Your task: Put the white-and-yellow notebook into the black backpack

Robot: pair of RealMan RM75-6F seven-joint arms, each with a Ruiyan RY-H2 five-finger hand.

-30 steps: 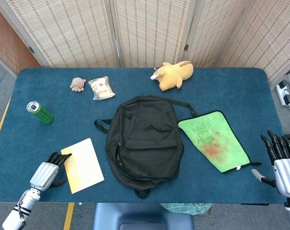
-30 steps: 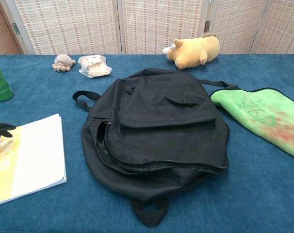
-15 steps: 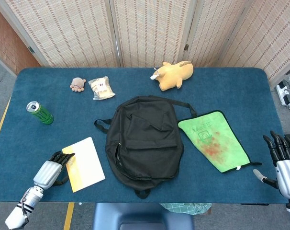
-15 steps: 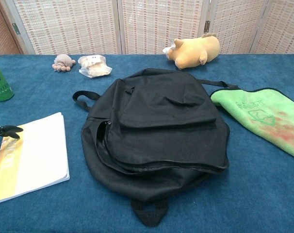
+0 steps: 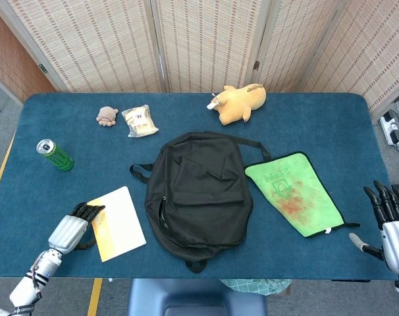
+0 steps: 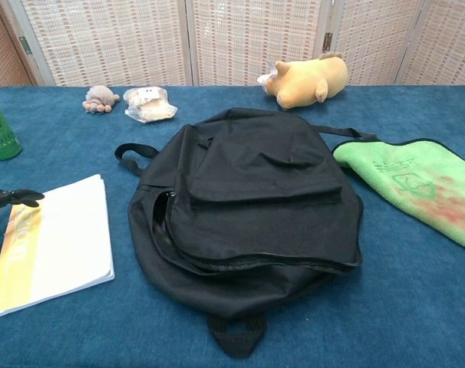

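The white-and-yellow notebook (image 5: 117,223) lies flat on the blue-covered bench (image 5: 331,125) near the front-left corner, just left of the black fabric backpack (image 5: 198,191), which lies flat at the middle of the bench with its strap loop toward the front edge. Notebook and backpack are close but not touching.

The left hand (image 5: 73,225) sits at the notebook's left edge, its dark fingers (image 5: 89,211) reaching onto the yellow strip at the upper-left corner of the cover. In the chest view only the fingertips (image 6: 18,197) show, lying at that corner of the notebook (image 6: 60,241); whether they clamp the cover or merely rest on it I cannot tell.

The right hand (image 5: 392,220) is at the front-right corner of the bench, its fingers apart and pointing up, holding nothing.

A green microfibre cloth with a reddish stain (image 5: 295,194) lies just right of the backpack. Near the back edge rests a yellow plush animal (image 5: 238,103). Toward the back-left are a small brown plush toy (image 5: 107,115) and a clear-wrapped packet (image 5: 139,121). A green drinks can (image 5: 54,155) stands by the left edge.
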